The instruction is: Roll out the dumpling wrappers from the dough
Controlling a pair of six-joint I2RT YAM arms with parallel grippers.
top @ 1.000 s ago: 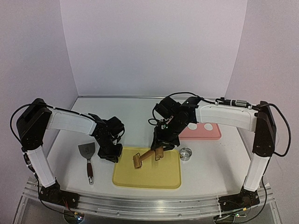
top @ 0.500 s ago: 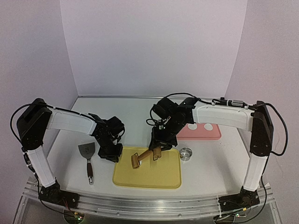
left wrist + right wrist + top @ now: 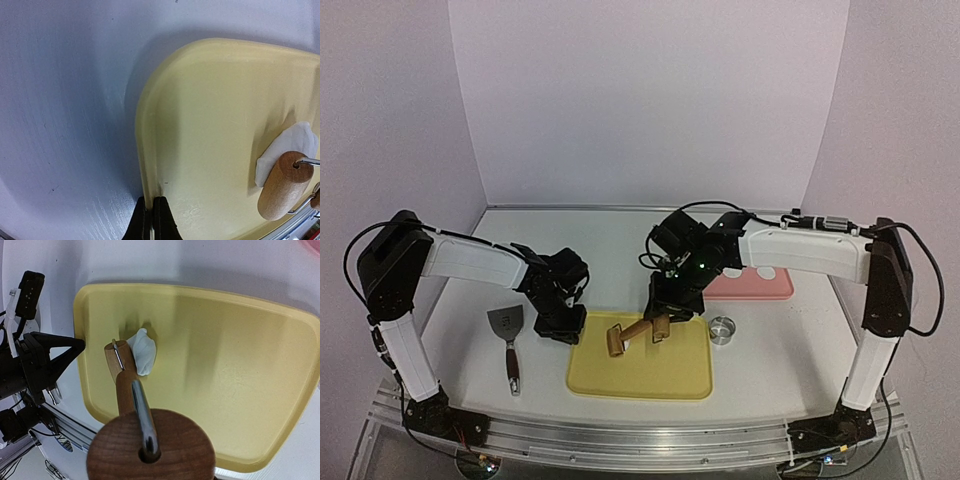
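The left gripper [image 3: 151, 205] pinches tray [image 3: 200, 100] rim; right gripper [image 3: 660, 312] clamps rolling pin [image 3: 120, 365] handle. At tray's nine o'clock, dough [image 3: 143, 354] appears soft, light, tearable; lift by edge.

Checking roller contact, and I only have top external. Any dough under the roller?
Observer: Yes. Right wrist shows an irregular white dough piece on the yellow tray, touching the roller at its barrel.
Operator: Round disc yet?
Observer: No. Left wrist shows an uneven outline, partly hidden under the roller.
Operator: Left gripper holding the tray?
Observer: Left wrist: its fingers are closed on the tray rim.
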